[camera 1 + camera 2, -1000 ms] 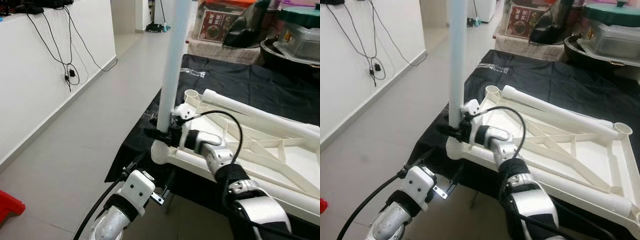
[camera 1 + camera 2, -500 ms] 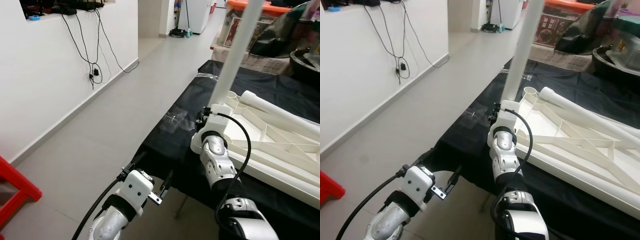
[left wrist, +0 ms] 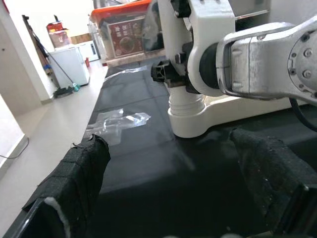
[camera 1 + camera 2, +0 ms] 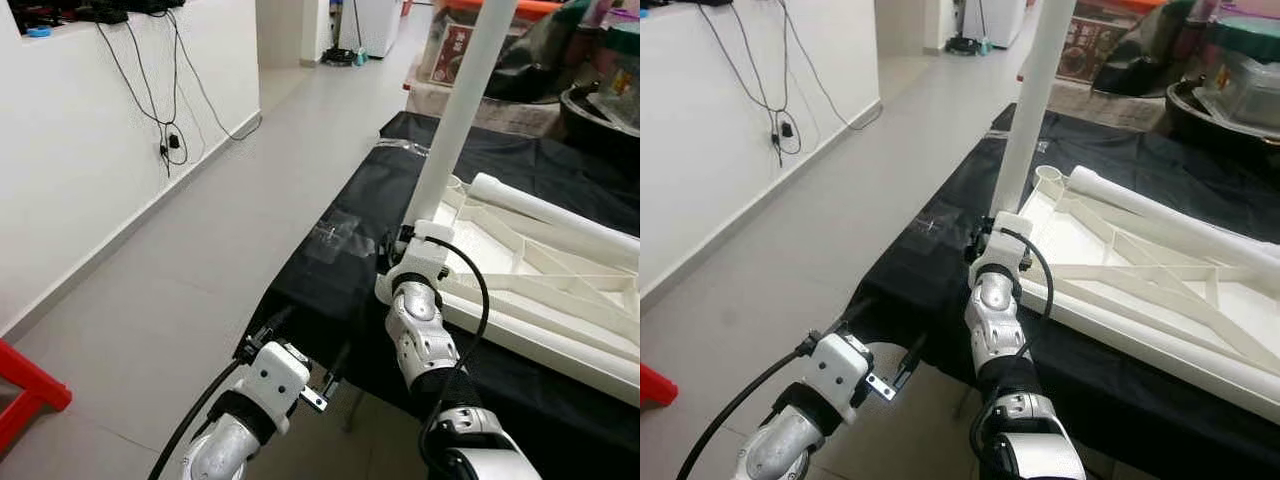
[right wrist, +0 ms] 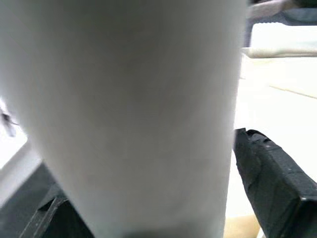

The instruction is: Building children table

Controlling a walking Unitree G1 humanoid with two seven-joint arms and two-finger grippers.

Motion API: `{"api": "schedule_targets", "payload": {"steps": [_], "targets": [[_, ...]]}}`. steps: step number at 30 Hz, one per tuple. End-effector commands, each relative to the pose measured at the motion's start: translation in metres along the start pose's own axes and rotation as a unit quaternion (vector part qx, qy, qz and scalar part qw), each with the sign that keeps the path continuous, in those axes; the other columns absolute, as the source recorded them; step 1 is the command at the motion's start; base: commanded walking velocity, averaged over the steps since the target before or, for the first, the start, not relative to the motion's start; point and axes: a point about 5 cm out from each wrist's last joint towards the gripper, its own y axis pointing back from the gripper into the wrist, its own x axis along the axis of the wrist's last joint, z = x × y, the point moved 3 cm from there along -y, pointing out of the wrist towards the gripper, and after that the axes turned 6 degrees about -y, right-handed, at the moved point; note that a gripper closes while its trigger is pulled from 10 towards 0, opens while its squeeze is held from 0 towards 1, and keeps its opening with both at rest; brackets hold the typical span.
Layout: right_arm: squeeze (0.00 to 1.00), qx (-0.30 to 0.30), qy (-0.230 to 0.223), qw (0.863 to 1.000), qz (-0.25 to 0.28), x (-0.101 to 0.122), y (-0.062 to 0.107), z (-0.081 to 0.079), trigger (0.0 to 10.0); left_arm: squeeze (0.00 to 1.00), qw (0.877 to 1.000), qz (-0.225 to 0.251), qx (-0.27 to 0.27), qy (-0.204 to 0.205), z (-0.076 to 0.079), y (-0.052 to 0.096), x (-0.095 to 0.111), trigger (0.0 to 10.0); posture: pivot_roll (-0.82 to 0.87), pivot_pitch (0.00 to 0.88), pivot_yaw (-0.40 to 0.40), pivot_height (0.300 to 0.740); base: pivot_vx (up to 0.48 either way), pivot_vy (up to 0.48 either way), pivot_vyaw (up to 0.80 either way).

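Observation:
A white table top lies upside down on a black-covered table. A long white leg stands upright in its near corner socket. My right gripper is shut on the leg just above the socket; in the right wrist view the leg sits between the black fingers. A second leg lies along the far side of the top. My left gripper hangs open, low beside the table's near edge, its fingers spread wide and pointing at the socket.
A crumpled clear plastic bag lies on the black cloth near the socket. A white wall with hanging cables runs along the left. A red stool stands at the lower left. Boxes and containers crowd the back.
The whole picture has shifted, so the camera moved. My right gripper stays shut on the leg at the socket, and my forearm now reaches straight up to it. The left arm stays low.

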Motion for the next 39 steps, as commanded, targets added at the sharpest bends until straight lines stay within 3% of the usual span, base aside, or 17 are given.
{"api": "schedule_targets", "payload": {"steps": [1,8,10,11,14,15,20,23,25,26,27,31,33,35,36,37,39], "targets": [[0.00,0.053,-0.001,0.999,0.004,0.006,-0.005,-0.001,10.0,0.00,1.000,-0.012,-0.006,-0.001,0.004,0.002,-0.006,10.0,0.08,0.057,-0.081,0.740,0.000,0.000,0.00],[0.00,0.184,-0.013,0.983,-0.019,0.013,-0.009,-0.007,10.0,0.00,1.000,-0.012,-0.005,-0.001,0.004,0.001,-0.006,10.0,0.08,0.061,-0.083,0.740,0.000,0.000,0.00],[0.00,0.309,-0.015,0.949,-0.058,0.013,-0.003,-0.022,10.0,0.00,1.000,-0.012,-0.005,-0.001,0.004,0.000,-0.006,10.0,0.08,0.063,-0.084,0.740,0.000,0.000,0.00],[0.00,0.309,-0.015,0.949,-0.058,0.013,-0.003,-0.022,10.0,0.00,1.000,-0.012,-0.005,-0.001,0.004,0.000,-0.006,10.0,0.08,0.063,-0.084,0.740,0.000,0.000,0.00],[0.00,0.457,0.006,0.883,-0.103,0.011,0.013,-0.045,10.0,0.00,1.000,-0.012,-0.006,-0.002,0.004,0.000,-0.005,10.0,0.08,0.066,-0.086,0.740,0.000,0.000,0.00],[0.00,0.457,0.006,0.883,-0.103,0.011,0.013,-0.045,10.0,0.00,1.000,-0.012,-0.006,-0.002,0.004,0.000,-0.005,10.0,0.08,0.066,-0.086,0.740,0.000,0.000,0.00],[0.00,0.594,0.057,0.785,-0.167,-0.006,0.040,-0.065,10.0,0.00,1.000,-0.012,-0.006,-0.002,0.004,0.000,-0.005,10.0,0.09,0.072,-0.090,0.740,0.000,0.000,0.00],[0.00,0.631,0.064,0.749,-0.189,-0.012,0.049,-0.070,10.0,0.00,1.000,-0.012,-0.006,-0.002,0.004,0.000,-0.005,10.0,0.09,0.072,-0.089,0.740,0.000,0.000,0.00],[0.00,0.639,0.065,0.742,-0.192,-0.013,0.051,-0.071,10.0,0.00,1.000,-0.012,-0.006,-0.002,0.004,0.000,-0.005,10.0,0.09,0.072,-0.089,0.740,0.000,0.000,0.00],[0.00,0.645,0.060,0.735,-0.198,-0.014,0.052,-0.073,0.0,0.00,1.000,-0.012,-0.006,-0.002,0.004,0.000,-0.005,10.0,0.09,0.075,-0.089,0.740,0.000,0.000,0.00],[0.00,0.649,0.056,0.732,-0.201,-0.014,0.053,-0.074,0.0,0.00,1.000,-0.012,-0.006,-0.002,0.004,0.000,-0.005,10.0,0.09,0.075,-0.089,0.740,0.000,0.000,0.00],[0.00,0.624,0.077,0.759,-0.172,-0.013,0.047,-0.076,0.0,0.00,1.000,-0.012,-0.006,-0.002,0.004,0.000,-0.005,10.0,0.09,0.076,-0.087,0.740,0.000,0.000,0.00],[0.00,0.566,0.072,0.808,-0.145,-0.008,0.033,-0.075,0.0,0.00,1.000,-0.013,-0.006,-0.002,0.004,0.000,-0.006,10.0,0.09,0.075,-0.088,0.740,0.000,0.000,0.00],[0.00,0.521,0.075,0.841,-0.127,-0.005,0.023,-0.072,0.0,0.00,1.000,-0.013,-0.006,-0.002,0.003,0.000,-0.006,10.0,0.08,0.076,-0.087,0.740,0.000,0.000,0.00],[0.00,0.521,0.075,0.841,-0.127,-0.005,0.023,-0.072,0.0,0.00,1.000,-0.013,-0.006,-0.002,0.003,0.000,-0.006,10.0,0.08,0.076,-0.087,0.740,0.000,0.000,0.00],[0.00,0.450,0.086,0.883,-0.097,-0.004,0.012,-0.067,0.0,0.00,1.000,-0.014,-0.006,-0.001,0.003,0.000,-0.007,10.0,0.08,0.075,-0.083,0.740,0.000,0.000,0.00],[0.00,0.414,0.089,0.902,-0.082,-0.003,0.008,-0.063,0.0,0.00,1.000,-0.014,-0.007,-0.001,0.003,0.000,-0.007,10.0,0.08,0.075,-0.083,0.740,0.000,0.000,0.00]]}}
